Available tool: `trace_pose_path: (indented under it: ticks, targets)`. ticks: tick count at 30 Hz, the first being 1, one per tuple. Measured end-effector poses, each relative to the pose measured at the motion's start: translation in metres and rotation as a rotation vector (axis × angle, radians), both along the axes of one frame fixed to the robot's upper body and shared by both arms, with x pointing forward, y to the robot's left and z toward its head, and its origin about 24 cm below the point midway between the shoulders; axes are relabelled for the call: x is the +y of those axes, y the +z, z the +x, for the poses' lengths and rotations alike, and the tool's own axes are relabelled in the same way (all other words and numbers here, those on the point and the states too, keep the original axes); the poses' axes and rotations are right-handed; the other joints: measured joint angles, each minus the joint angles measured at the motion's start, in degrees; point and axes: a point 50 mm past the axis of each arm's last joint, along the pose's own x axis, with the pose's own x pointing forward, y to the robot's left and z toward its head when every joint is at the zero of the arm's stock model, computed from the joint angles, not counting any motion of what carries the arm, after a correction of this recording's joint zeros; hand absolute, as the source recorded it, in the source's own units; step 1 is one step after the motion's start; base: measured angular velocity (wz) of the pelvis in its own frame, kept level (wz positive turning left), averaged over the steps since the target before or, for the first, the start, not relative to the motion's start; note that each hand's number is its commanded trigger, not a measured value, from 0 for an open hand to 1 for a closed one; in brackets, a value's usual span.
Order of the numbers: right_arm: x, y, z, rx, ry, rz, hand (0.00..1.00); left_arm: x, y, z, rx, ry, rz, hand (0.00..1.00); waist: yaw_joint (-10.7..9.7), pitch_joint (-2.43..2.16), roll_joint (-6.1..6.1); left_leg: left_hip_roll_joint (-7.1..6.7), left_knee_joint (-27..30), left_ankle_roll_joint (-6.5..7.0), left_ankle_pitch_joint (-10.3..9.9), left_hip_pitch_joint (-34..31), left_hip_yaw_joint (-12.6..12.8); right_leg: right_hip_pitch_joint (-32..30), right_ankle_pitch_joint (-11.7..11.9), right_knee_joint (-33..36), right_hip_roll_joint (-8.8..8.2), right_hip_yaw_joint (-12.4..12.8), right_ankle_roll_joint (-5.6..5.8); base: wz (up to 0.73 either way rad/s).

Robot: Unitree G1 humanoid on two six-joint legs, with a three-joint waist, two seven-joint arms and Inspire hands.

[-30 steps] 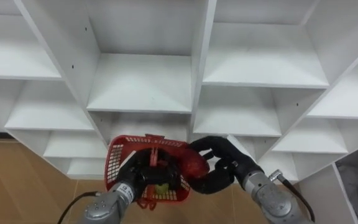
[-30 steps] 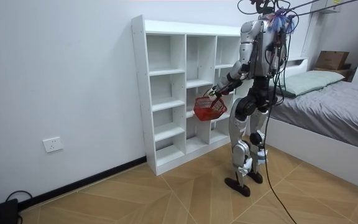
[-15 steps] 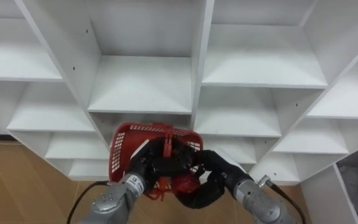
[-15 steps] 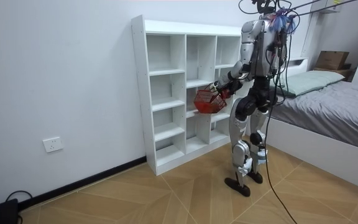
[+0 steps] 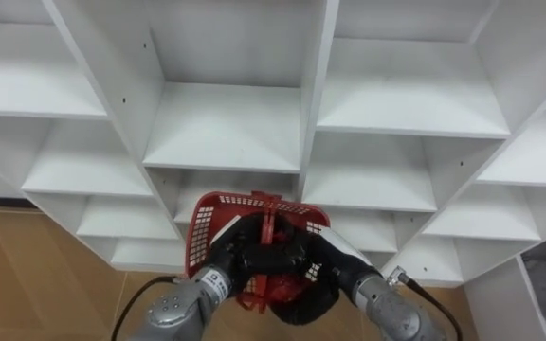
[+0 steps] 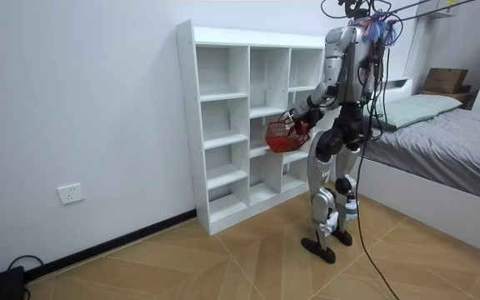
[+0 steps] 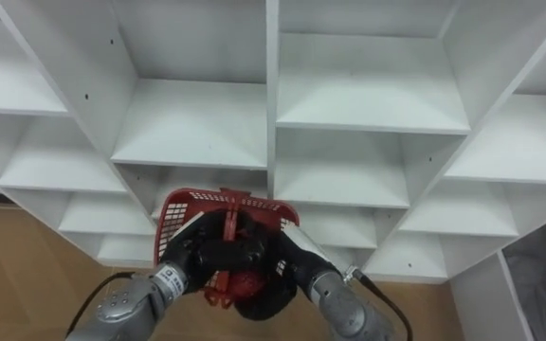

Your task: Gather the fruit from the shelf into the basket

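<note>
I stand before the white closet (image 6: 223, 117), whose open shelves (image 5: 226, 128) show bare. A red plastic basket (image 5: 207, 227) hangs in front of the lower shelves, and my left hand (image 5: 238, 258) is curled round its upright handle (image 5: 269, 216). My right hand (image 5: 318, 277) reaches over the rim from the right and sits inside the basket, its fingers wrapped round a red fruit (image 7: 246, 282). In the room view the basket (image 6: 285, 137) is held at waist height against the closet's middle column.
Shelf dividers (image 5: 316, 95) stand close ahead of both hands. Wooden floor (image 5: 36, 275) lies below. In the room view a bed (image 6: 448, 142) stands at the room view's right, with a cardboard box (image 6: 444, 80) behind it.
My right hand has carried the red fruit from the basket's right side over the rim and down into the basket. The basket has risen slightly toward the shelves.
</note>
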Motion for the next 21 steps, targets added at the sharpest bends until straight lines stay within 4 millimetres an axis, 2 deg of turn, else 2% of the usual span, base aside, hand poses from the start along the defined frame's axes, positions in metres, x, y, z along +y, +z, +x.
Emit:
trace_pose_path:
  ticks: [4,21]
  targets:
    - [0.0005,0.0031,0.0060,-0.017,0.002,-0.004,1.00,-0.0021,0.0018,0.0017,-0.008,-0.009,-0.013,1.00,0.37,0.17,0.27,0.05,-0.03,-0.01,-0.01,-0.18,0.00,-0.15,0.00,-0.07,0.04,-0.03,0.00,0.00]
    - [-0.0013,0.0042,0.0087,-0.044,-0.034,-0.008,1.00,-0.0037,0.0037,0.0036,-0.018,-0.012,-0.017,1.00,0.11,0.30,0.43,-0.02,0.02,-0.02,0.00,-0.46,-0.13,-0.27,-0.02,0.12,-0.30,-0.90,0.02,0.01]
